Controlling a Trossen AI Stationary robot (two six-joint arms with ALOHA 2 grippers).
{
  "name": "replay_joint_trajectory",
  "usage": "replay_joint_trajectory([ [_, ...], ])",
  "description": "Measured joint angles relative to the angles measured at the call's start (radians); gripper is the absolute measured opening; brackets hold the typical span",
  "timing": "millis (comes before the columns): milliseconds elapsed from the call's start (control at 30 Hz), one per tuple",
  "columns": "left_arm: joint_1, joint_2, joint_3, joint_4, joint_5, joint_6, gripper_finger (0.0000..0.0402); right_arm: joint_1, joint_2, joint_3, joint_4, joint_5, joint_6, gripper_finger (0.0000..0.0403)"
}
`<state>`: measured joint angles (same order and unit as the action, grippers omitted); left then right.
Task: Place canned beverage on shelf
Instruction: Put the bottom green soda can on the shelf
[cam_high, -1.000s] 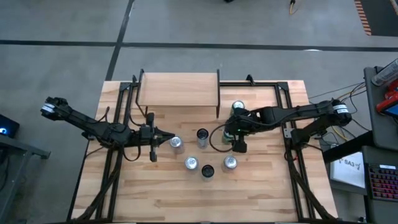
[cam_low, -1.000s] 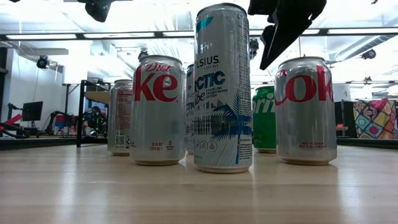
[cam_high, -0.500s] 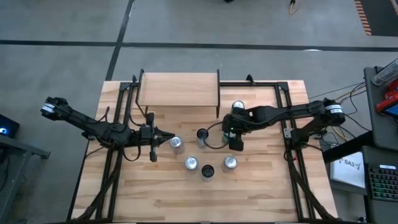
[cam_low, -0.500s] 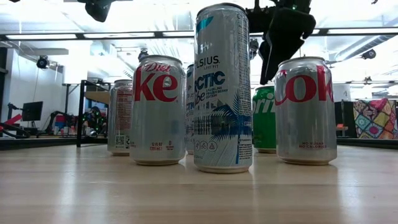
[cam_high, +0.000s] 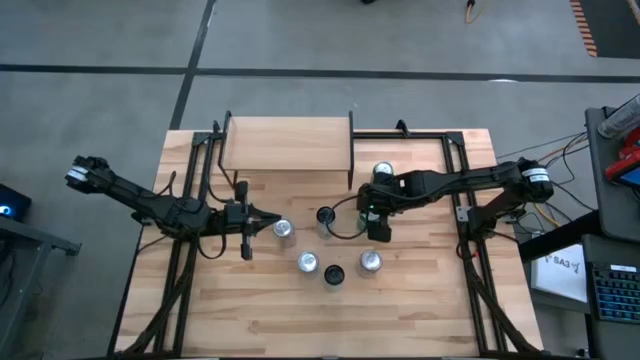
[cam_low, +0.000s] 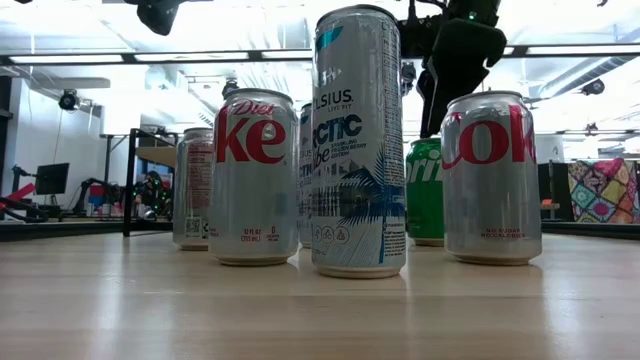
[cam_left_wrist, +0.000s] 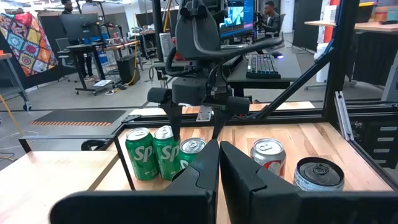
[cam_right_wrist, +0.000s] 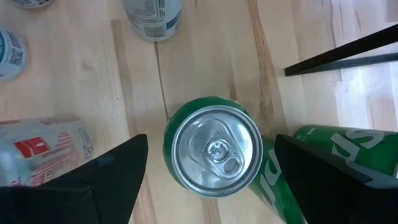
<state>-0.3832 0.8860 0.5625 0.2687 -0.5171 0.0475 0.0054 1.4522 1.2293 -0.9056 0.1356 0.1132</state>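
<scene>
In the high view, the right tool (cam_high: 356, 213) sits just right of the frame's centre, its arm reaching in from the right edge. Its fingers are spread wide and hold nothing. The right wrist view looks straight down on a green can (cam_right_wrist: 212, 147) standing upright on the table (cam_right_wrist: 205, 56), framed between the two dark fingers (cam_right_wrist: 109, 171), which are clear of it on both sides. A second green can (cam_right_wrist: 348, 149) stands just beside it, toward the right of that picture. In the left wrist view, the right tool (cam_left_wrist: 194, 127) hangs above the green cans (cam_left_wrist: 166, 151) in the centre of the frame, fingers pointing down.

The left tool (cam_high: 262, 222) lies left of centre in the high view, fully closed and empty, its tip beside a silver can (cam_high: 284, 230). Three more cans (cam_high: 336, 268) form a loose row lower in the frame, below centre, and another stands at centre (cam_high: 325, 216).

The shelf (cam_high: 288, 145) is in the upper middle of the high view, a light-wood plank with nothing on it.

In the low view, a tall white-and-blue can (cam_low: 359, 140) fills the centre, flanked by silver Diet Coke cans (cam_low: 252, 178) and a green can (cam_low: 425, 190) behind, right of centre.
</scene>
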Motion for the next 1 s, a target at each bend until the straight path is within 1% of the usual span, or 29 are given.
replay_joint_trajectory([
  [600,0.000,0.000,0.000,-0.001,0.000,0.006,0.0000,-0.024,0.132,0.000,-0.003,-0.011,-0.013,0.0334],
  [733,0.000,0.000,0.000,-0.001,0.000,0.008,0.0000,-0.026,0.135,0.001,-0.004,-0.013,-0.009,0.0323],
  [900,0.000,0.000,0.000,-0.001,0.000,0.008,0.0000,-0.028,0.128,0.001,-0.010,-0.014,0.007,0.0295],
  [1000,0.000,0.000,0.000,-0.001,0.000,0.008,0.0000,-0.030,0.127,0.001,-0.024,-0.014,0.024,0.0293],
])
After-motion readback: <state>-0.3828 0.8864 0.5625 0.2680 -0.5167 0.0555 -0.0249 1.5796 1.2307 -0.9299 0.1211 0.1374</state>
